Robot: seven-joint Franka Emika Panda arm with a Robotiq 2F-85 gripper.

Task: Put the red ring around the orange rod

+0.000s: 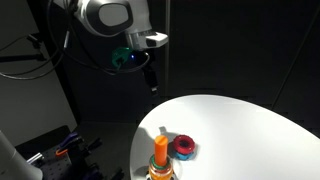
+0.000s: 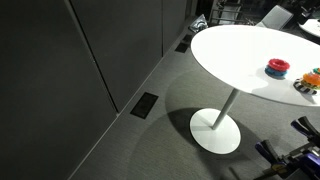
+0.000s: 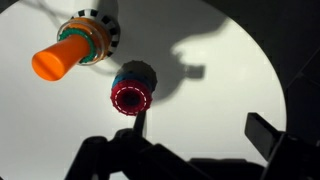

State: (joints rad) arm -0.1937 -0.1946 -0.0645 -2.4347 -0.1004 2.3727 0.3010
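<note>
Red ring, doughnut-shaped, atop blue ring beside orange rod

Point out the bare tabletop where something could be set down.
The white table is bare away from the toys; in an exterior view its whole right half is free. Crowded only at one edge: the red ring sits beside the orange rod.

Counted on the round white table

One orange rod and, beside it, one red ring stacked on one blue ring are seen.
</note>
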